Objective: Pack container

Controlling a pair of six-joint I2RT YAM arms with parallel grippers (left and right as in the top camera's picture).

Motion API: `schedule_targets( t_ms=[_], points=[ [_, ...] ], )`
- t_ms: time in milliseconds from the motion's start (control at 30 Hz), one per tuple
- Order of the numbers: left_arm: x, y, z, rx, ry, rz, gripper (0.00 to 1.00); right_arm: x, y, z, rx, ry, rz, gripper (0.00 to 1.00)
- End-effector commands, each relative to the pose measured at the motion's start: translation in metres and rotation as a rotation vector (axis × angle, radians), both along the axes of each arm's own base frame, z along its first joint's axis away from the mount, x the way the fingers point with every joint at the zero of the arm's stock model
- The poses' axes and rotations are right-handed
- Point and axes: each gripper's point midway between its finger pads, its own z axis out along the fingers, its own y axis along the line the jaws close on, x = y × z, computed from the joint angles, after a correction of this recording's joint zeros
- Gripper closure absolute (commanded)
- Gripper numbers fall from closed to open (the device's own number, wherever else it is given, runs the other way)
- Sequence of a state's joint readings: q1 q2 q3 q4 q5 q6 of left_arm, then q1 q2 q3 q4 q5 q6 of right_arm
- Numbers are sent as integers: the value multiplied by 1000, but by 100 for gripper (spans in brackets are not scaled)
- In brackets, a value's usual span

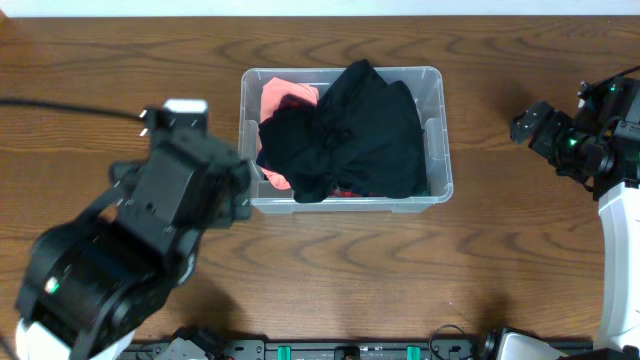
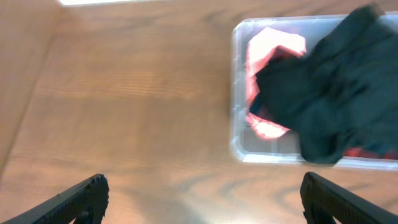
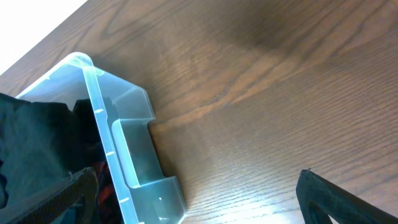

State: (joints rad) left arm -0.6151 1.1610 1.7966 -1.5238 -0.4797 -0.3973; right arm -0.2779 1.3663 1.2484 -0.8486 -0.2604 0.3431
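I see the bin (image 1: 345, 203) heaped with black cloth (image 1: 350, 130); left gripper (image 2: 202, 196) and right gripper (image 3: 196, 193) sit either side of it, jaws apart.

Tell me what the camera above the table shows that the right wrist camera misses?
Only the overhead: the whole container, a pink cloth partly under the black clothing at the end nearer the left arm, and the right arm off to the other side.
Only the right wrist: a close look at the moulded handle pocket on the container's end wall, seen past the open right gripper, its dark fingers at the bottom corners.
Both: the container's rim, the black clothing inside it and the wooden table.
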Motion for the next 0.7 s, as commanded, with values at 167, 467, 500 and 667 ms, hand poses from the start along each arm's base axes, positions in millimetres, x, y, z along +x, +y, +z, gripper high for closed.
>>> schedule_targets(
  t_ms=[167,467,500,667],
  points=[
    [-67,57,4,-132,-125,131,2,0,-4,0,-13,-2,4,1],
    [-99,82,14,-213,-244,142,2,0,-4,0,-13,-1,4,1],
    [-99,82,13,-202,-243,138,2,0,-4,0,-13,-2,4,1],
    [-91,85,3,-126,-233,138,2,0,-4,0,-13,-2,4,1]
  ],
)
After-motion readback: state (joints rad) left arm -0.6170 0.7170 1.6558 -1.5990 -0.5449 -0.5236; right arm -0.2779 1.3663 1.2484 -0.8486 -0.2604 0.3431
